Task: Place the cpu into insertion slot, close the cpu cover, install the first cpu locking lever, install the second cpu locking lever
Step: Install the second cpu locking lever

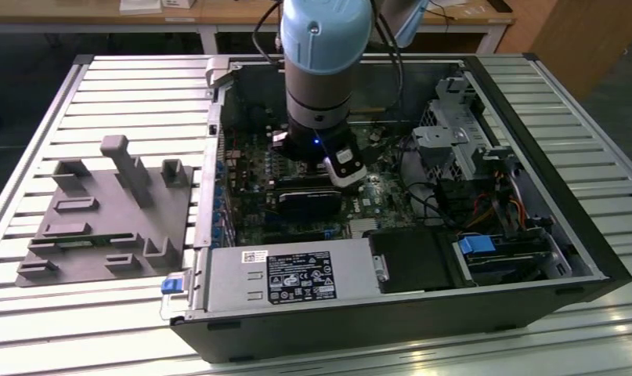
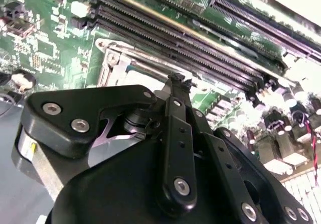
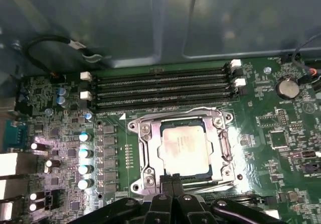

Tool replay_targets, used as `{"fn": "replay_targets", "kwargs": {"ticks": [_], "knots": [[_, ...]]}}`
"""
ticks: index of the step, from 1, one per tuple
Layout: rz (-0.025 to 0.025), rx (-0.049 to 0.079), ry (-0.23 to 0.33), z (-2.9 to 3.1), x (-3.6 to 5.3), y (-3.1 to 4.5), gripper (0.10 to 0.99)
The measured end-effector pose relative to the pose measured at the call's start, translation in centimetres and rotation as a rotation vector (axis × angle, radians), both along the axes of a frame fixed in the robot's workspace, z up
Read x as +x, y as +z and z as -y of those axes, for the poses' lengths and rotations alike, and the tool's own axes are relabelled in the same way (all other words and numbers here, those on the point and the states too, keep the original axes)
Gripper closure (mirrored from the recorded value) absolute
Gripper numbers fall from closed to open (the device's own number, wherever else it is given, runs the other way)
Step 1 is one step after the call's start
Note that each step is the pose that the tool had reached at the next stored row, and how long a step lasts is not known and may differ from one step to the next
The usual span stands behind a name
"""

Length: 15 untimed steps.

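We see the cpu [image 3: 183,147] seated in the insertion slot [image 3: 145,148], cpu cover [image 3: 219,136] lying over it. Gripper [image 3: 172,180] sits at the socket's edge, jaws pressed together, empty. Risk, in our judgement: fingertips slipping sideways could scrape the memory slots [image 3: 160,87].

An open black case [image 1: 525,290] lay on a slatted table [image 1: 128,86], its green board [image 3: 266,108] exposed. A grey power supply [image 1: 284,278] filled the case's near edge, with a blue-tabbed drive bay [image 1: 483,247] just beside it. A grey jig [image 1: 102,215] sat on the table beside the case, toward the exterior view's left; four black memory slots [image 3: 160,86] ran across the board.
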State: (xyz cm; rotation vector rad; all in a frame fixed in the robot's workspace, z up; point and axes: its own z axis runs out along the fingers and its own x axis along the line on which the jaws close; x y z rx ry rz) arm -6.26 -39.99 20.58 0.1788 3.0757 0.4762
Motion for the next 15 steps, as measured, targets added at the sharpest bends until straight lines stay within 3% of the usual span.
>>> {"fn": "replay_targets", "kwargs": {"ticks": [4,15], "knots": [[0.0000,-0.003,0.000,-0.10,0.00,0.76,0.984],[-0.0006,-0.077,-0.009,-0.23,1.67,0.79,0.984]]}}
